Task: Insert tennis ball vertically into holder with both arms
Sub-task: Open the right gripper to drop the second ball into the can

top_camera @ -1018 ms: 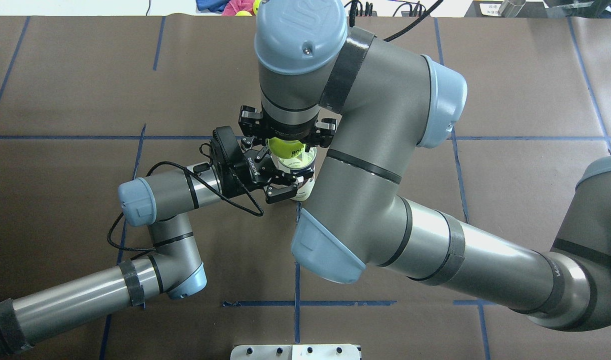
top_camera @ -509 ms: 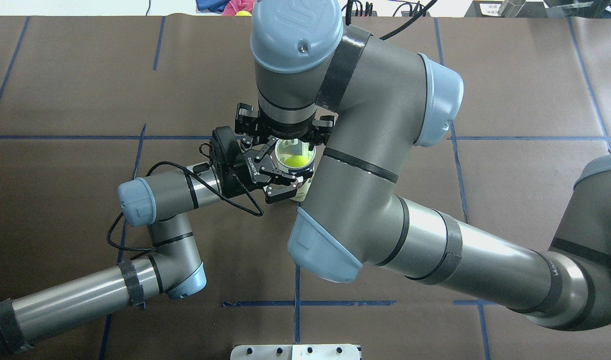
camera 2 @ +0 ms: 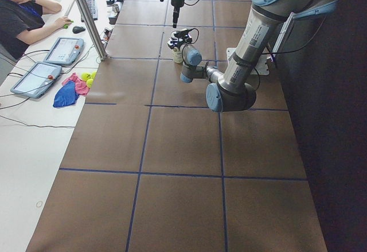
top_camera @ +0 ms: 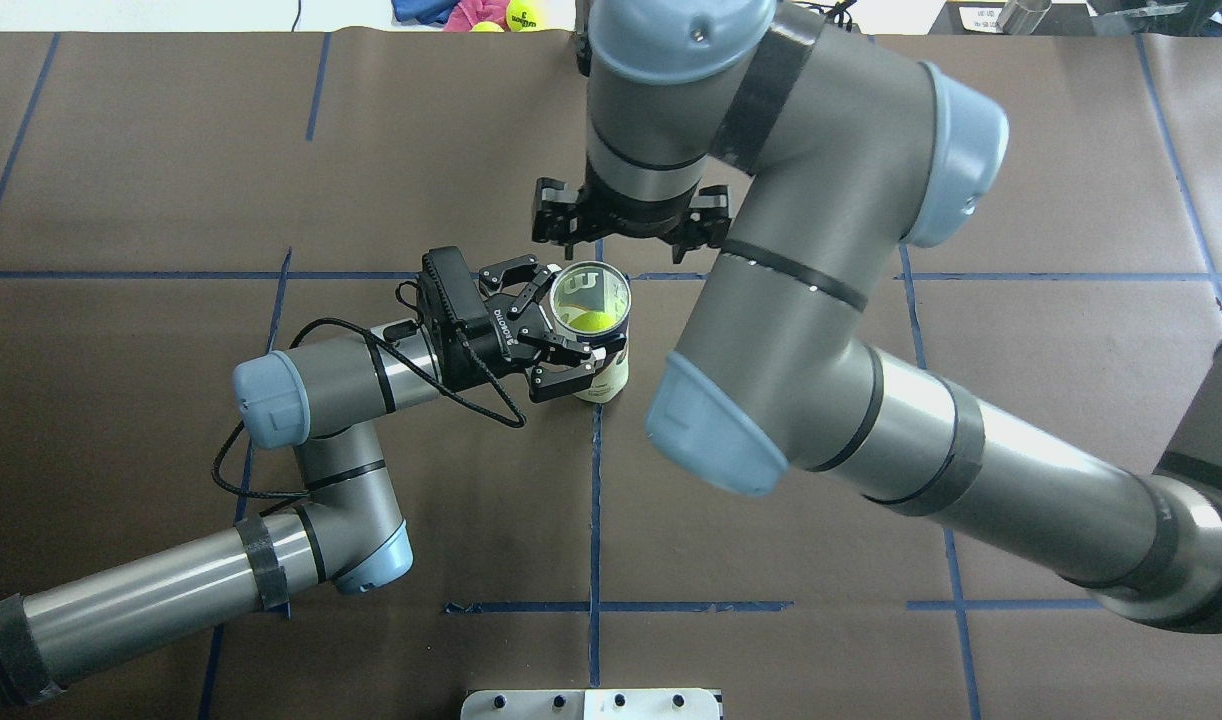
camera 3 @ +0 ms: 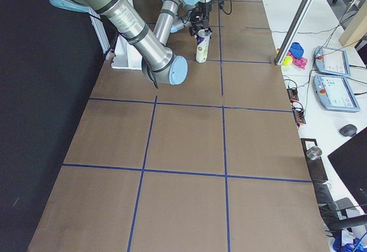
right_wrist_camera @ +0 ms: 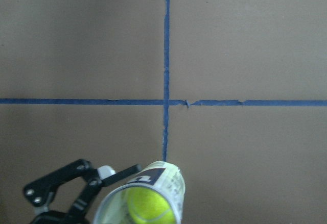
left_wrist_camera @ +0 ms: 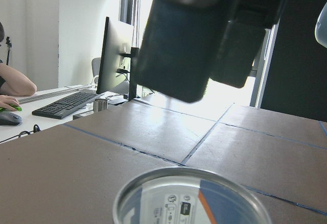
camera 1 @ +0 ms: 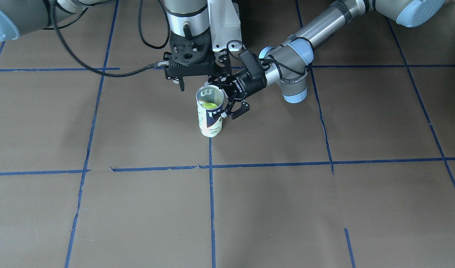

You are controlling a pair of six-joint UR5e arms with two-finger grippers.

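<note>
The holder point(top_camera: 599, 352), a clear can with a white and navy label, stands upright on the table. The tennis ball point(top_camera: 593, 320) lies inside it, below the rim; it also shows in the right wrist view point(right_wrist_camera: 148, 206) and the front view point(camera 1: 208, 105). My left gripper point(top_camera: 569, 326) comes in sideways and is shut on the holder point(camera 1: 211, 121), one finger on each side. My right gripper point(top_camera: 626, 232) hangs open and empty above and just beyond the holder's mouth. In the left wrist view the holder's rim point(left_wrist_camera: 153, 183) sits under the blurred right gripper point(left_wrist_camera: 204, 35).
Brown table cover with blue tape lines point(top_camera: 593, 500). Spare tennis balls and cloths point(top_camera: 511, 12) lie past the far edge. A white base plate point(top_camera: 591, 703) is at the near edge. An operator point(camera 2: 23, 11) sits at a desk beside the table.
The ball left my right gripper and dropped into the holder. The right gripper has moved away from the holder's mouth, to the right and farther off. The left gripper has stayed put.
</note>
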